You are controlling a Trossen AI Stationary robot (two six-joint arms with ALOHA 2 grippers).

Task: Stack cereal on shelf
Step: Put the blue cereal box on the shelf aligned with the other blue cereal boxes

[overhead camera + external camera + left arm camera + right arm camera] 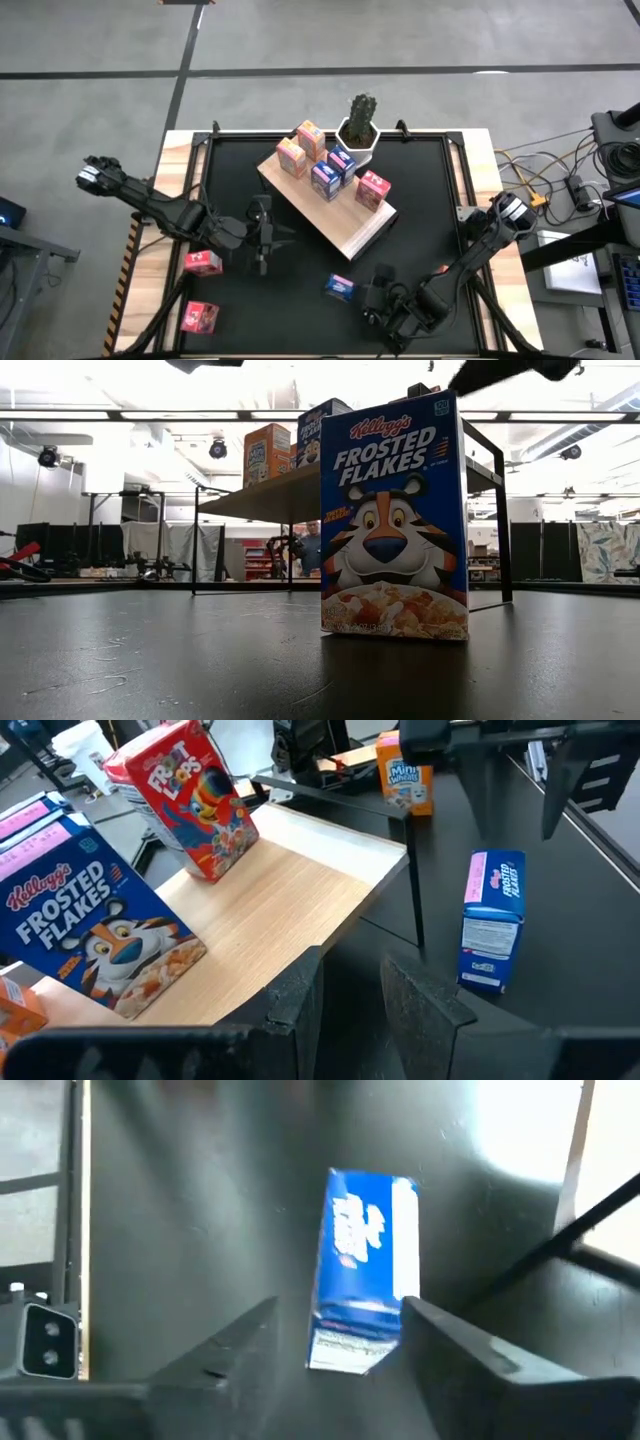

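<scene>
A blue Frosted Flakes cereal box (pixel 340 288) (pixel 395 520) (pixel 493 920) stands upright on its bottom on the black table, near the front edge. My right gripper (pixel 372 292) (pixel 340 1308) is open, with its fingers not yet around this box. The wooden shelf (pixel 345 225) (pixel 300 890) lies aslant in the middle of the table. It carries orange (pixel 291 155), blue (pixel 325 178) and red (pixel 372 190) boxes, all upright. My left gripper (pixel 262 238) (pixel 352 995) hovers by the shelf's near-left edge, slightly open, with nothing between its fingers. My right gripper's fingers come slanting down from the table's right and are still short of the blue box (pixel 365 1270). The left finger (pixel 250 1335) is clear of it. The other finger (pixel 440 1335) is clear of it too.
Two pink-red boxes (pixel 203 262) (pixel 200 317) lie on the table's near-left. A white potted cactus (pixel 359 125) stands at the shelf's far end. An orange Mini-Wheats box (pixel 405 775) stands beyond the shelf, near my right arm. Cables and gear lie off the table's right side.
</scene>
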